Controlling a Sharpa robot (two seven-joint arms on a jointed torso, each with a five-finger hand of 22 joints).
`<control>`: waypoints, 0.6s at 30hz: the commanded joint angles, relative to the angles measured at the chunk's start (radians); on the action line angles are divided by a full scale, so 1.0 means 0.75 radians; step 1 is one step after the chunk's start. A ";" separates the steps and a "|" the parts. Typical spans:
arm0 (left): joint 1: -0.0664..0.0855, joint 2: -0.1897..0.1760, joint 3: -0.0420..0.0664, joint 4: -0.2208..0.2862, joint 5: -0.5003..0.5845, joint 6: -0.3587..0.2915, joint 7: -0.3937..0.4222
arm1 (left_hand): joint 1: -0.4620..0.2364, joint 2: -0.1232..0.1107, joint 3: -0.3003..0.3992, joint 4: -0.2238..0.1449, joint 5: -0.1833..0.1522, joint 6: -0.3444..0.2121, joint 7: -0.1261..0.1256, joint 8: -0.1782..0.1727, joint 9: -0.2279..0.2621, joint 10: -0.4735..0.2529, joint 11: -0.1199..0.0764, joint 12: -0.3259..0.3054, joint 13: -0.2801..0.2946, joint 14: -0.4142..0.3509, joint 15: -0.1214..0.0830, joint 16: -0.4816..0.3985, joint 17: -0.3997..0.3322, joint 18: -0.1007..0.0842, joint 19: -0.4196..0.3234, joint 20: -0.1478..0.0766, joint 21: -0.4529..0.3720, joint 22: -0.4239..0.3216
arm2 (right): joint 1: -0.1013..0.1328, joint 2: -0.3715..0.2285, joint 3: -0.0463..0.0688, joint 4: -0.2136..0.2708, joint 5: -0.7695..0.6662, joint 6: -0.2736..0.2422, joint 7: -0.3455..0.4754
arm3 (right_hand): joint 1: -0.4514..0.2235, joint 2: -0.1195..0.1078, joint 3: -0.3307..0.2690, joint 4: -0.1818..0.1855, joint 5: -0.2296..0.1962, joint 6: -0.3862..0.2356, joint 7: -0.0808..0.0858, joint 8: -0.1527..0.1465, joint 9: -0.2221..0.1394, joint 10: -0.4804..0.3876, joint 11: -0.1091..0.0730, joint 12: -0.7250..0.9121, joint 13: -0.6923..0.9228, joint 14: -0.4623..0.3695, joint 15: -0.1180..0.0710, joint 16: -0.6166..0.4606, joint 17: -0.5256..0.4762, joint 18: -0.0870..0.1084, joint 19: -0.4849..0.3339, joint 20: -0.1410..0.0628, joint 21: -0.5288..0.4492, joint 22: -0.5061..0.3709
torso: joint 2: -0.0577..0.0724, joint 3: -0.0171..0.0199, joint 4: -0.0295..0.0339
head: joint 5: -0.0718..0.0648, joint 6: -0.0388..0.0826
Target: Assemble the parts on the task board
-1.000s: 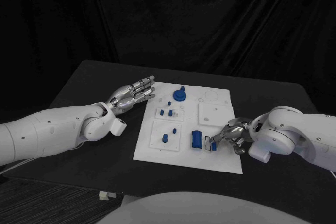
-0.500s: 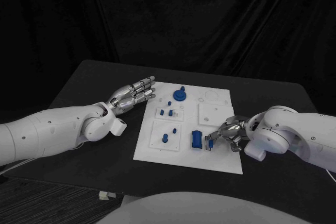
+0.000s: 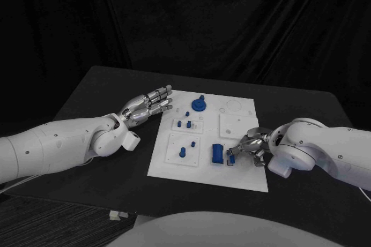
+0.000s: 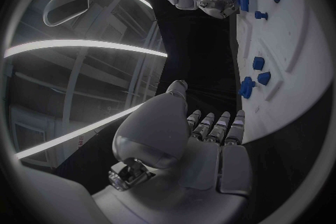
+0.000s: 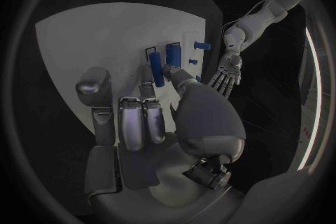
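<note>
- Far left of the head view: the left arm (image 3: 62, 142) reached in from the frame's left edge and lay across the black table (image 3: 93, 97).
- Left of centre: the left hand (image 3: 147, 105) hovered flat at the task board's upper-left corner, fingers stretched out and spread, nothing in them.
- Centre: the white task board (image 3: 239, 174) lay on the table, running from mid-frame toward the lower right.
- On its upper part stood a round blue part with a knob (image 3: 199, 104); below it sat a cluster of small blue pegs (image 3: 183, 123), and lower still a blue pin-shaped part (image 3: 182, 151).
- Right of centre, low on the board: a blue rectangular block (image 3: 219, 154) with a slimmer blue bar (image 3: 231, 157) just beside it.
- Right: the right hand (image 3: 253, 148) was above the board, fingertips at that slim bar; whether it actually gripped the bar, I could not tell.
- Right wrist view: the fingers (image 5: 143, 115) pointed at the two blue pieces.
</note>
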State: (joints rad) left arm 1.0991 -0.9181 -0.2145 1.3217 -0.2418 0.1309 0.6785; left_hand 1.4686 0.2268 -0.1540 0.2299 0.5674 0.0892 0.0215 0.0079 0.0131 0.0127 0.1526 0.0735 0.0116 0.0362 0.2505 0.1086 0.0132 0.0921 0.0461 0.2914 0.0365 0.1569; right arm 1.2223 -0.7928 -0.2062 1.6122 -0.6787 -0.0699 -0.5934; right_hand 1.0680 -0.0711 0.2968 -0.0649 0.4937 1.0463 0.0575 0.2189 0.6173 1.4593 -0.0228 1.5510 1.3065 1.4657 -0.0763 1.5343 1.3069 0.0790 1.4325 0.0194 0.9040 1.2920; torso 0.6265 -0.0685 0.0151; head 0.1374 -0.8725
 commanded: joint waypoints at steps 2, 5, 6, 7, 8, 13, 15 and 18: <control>-0.004 0.003 0.001 0.001 0.007 0.021 0.096 | 0.011 0.003 0.019 -0.019 0.025 -0.009 -0.006 0.011 0.004 0.002 0.010 0.021 0.010 0.006 0.011 0.029 0.015 -0.004 0.021 0.005 0.000 0.010 | -0.005 0.004 0.000 -0.001 -0.061 0.039 -0.019 | 0.000 0.009 0.079 -0.012 -0.004 -0.033 -0.018 0.033 0.044 0.149 -0.011 0.026 0.352 0.128 -0.021 0.016 0.298 0.052 -0.007 -0.003 -0.032 0.161 | 0.000 0.0001 0.0004 | 0.000 0.000; -0.006 0.004 0.001 0.001 0.007 0.021 0.095 | 0.011 0.003 0.019 -0.019 0.025 -0.009 -0.006 0.011 0.004 0.002 0.010 0.021 0.010 0.006 0.011 0.029 0.015 -0.004 0.021 0.005 0.000 0.010 | -0.006 0.006 0.000 -0.002 -0.063 0.048 -0.022 | -0.002 0.010 0.078 -0.010 -0.010 -0.032 -0.018 0.035 0.044 0.149 -0.011 0.026 0.352 0.128 -0.021 0.015 0.296 0.052 -0.007 -0.003 -0.033 0.160 | -0.001 0.0001 0.0009 | -0.001 0.000; -0.007 0.004 0.001 0.001 0.007 0.021 0.095 | 0.011 0.003 0.019 -0.019 0.025 -0.009 -0.006 0.011 0.004 0.002 0.010 0.021 0.010 0.006 0.011 0.029 0.015 -0.004 0.021 0.005 0.000 0.010 | -0.006 0.007 0.000 -0.002 -0.064 0.049 -0.022 | -0.002 0.010 0.078 -0.010 -0.010 -0.032 -0.018 0.035 0.044 0.149 -0.011 0.026 0.352 0.128 -0.021 0.015 0.296 0.052 -0.007 -0.003 -0.033 0.160 | -0.001 0.0001 0.0007 | -0.001 0.000; -0.007 0.004 0.001 0.001 0.007 0.022 0.095 | 0.012 0.004 0.021 -0.020 0.026 -0.010 -0.006 0.011 0.004 0.002 0.012 0.021 0.010 0.008 0.013 0.031 0.016 -0.004 0.021 0.005 0.000 0.010 | -0.007 0.007 0.000 -0.002 -0.064 0.051 -0.023 | -0.002 0.010 0.078 -0.010 -0.010 -0.032 -0.018 0.035 0.044 0.149 -0.011 0.026 0.352 0.128 -0.021 0.015 0.296 0.052 -0.007 -0.003 -0.033 0.160 | -0.001 0.0001 0.0007 | 0.001 0.000; -0.007 0.004 0.001 0.001 0.007 0.022 0.094 | 0.012 0.004 0.021 -0.020 0.026 -0.010 -0.006 0.011 0.004 0.002 0.012 0.021 0.010 0.008 0.013 0.031 0.016 -0.004 0.021 0.005 0.000 0.010 | -0.007 0.007 0.000 -0.002 -0.064 0.051 -0.023 | -0.008 0.011 0.076 -0.005 -0.013 -0.031 -0.018 0.037 0.042 0.149 -0.011 0.026 0.352 0.128 -0.021 0.014 0.295 0.052 -0.008 -0.002 -0.036 0.160 | -0.001 0.0001 0.0005 | 0.001 0.000; -0.009 0.003 0.001 0.001 0.007 0.022 0.093 | 0.012 0.004 0.022 -0.021 0.026 -0.010 -0.006 0.011 0.004 0.002 0.012 0.022 0.010 0.008 0.014 0.033 0.016 -0.005 0.021 0.005 0.000 0.010 | -0.009 0.007 0.000 0.000 -0.065 0.053 -0.027 | -0.024 0.014 0.071 0.009 -0.010 -0.030 -0.018 0.039 0.038 0.149 -0.010 0.026 0.352 0.127 -0.020 0.012 0.292 0.053 -0.009 -0.002 -0.039 0.159 | -0.001 0.0005 0.0004 | 0.002 0.000; -0.010 0.003 0.001 0.001 0.007 0.022 0.092 | 0.012 0.004 0.022 -0.021 0.026 -0.010 -0.006 0.011 0.004 0.002 0.012 0.022 0.010 0.008 0.014 0.033 0.016 -0.005 0.021 0.005 0.000 0.010 | -0.009 0.005 0.000 0.004 -0.066 0.052 -0.029 | -0.036 0.015 0.067 0.018 -0.009 -0.030 -0.018 0.041 0.036 0.149 -0.010 0.026 0.352 0.126 -0.020 0.011 0.290 0.053 -0.009 -0.002 -0.042 0.158 | -0.001 0.0004 0.0003 | 0.001 0.000; -0.011 0.004 0.001 0.000 0.007 0.023 0.091 | 0.012 0.004 0.022 -0.021 0.026 -0.010 -0.006 0.011 0.004 0.002 0.012 0.022 0.010 0.008 0.014 0.033 0.016 -0.005 0.021 0.005 0.000 0.010 | -0.010 0.004 0.000 0.007 -0.066 0.052 -0.031 | -0.039 0.015 0.066 0.021 -0.009 -0.029 -0.018 0.041 0.035 0.149 -0.010 0.026 0.352 0.126 -0.020 0.011 0.290 0.053 -0.009 -0.002 -0.042 0.158 | -0.001 0.0003 0.0001 | -0.001 0.000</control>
State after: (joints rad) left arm 1.0927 -0.9172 -0.2144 1.3209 -0.2418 0.1351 0.6785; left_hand 1.4686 0.2269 -0.1541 0.2299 0.5674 0.0892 0.0215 0.0079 0.0131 0.0127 0.1526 0.0736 0.0116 0.0364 0.2507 0.1200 0.0132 0.0921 0.0460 0.2913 0.0365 0.1569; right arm 1.2179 -0.7894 -0.2063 1.6132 -0.7198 -0.0445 -0.6002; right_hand 1.0676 -0.0710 0.3118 -0.0497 0.4822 1.0462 0.0575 0.2334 0.6357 1.4593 -0.0229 1.5510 1.3065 1.4657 -0.0763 1.5343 1.3069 0.0790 1.4325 0.0194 0.8864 1.2920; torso 0.6260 -0.0683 0.0152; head 0.1386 -0.8725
